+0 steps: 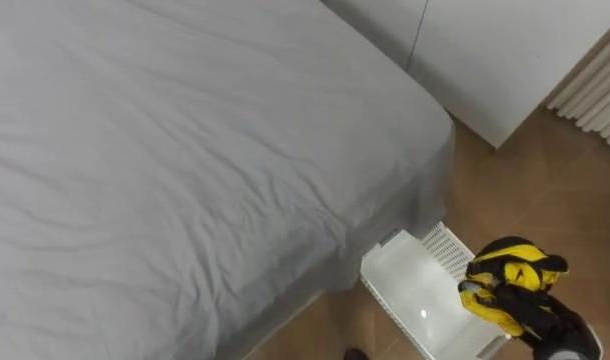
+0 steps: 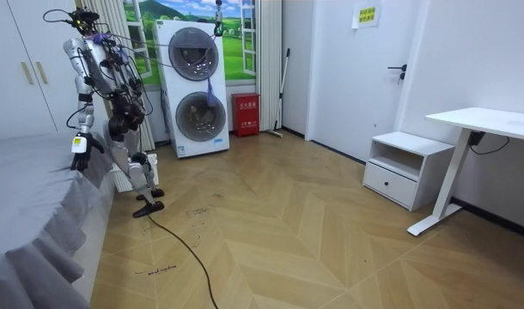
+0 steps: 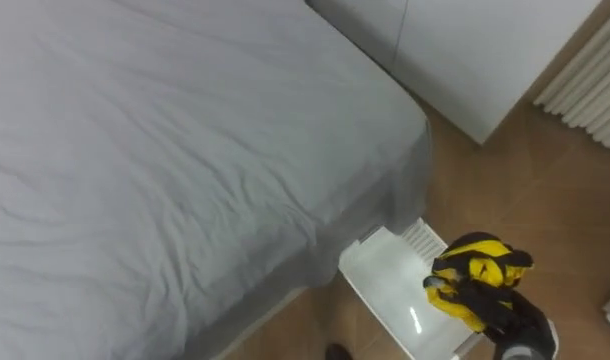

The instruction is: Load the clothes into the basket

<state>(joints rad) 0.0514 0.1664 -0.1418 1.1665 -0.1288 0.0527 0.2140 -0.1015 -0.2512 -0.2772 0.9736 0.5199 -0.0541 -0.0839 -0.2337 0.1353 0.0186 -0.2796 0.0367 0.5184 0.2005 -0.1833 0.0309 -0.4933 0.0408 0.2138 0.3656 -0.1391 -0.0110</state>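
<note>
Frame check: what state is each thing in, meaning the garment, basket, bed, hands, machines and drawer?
Yellow-and-black garment: bunched, held over the basket.
Right hand: shut on the garment.
Basket: upright on the floor at the bed's corner, visible inside bare.
Bed: grey sheet on, lightly creased.
Left hand: hanging beside the bed.
Washing machines: stacked, doors shut.
Drawer: shut.

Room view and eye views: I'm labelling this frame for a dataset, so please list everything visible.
Bed: one, grey, eye views' left.
Basket: one, white, floor at bed's corner.
Garment: one, yellow and black, over the basket.
Wardrobe: one, white, behind the bed.
Washing machines: two, white, stacked by the window.
Box: one, red, beside the machines.
Cabinet: one, white, beside the desk.
Desk: one, white, room view's right.
Right hand: one, dark, shut on the garment.
</note>
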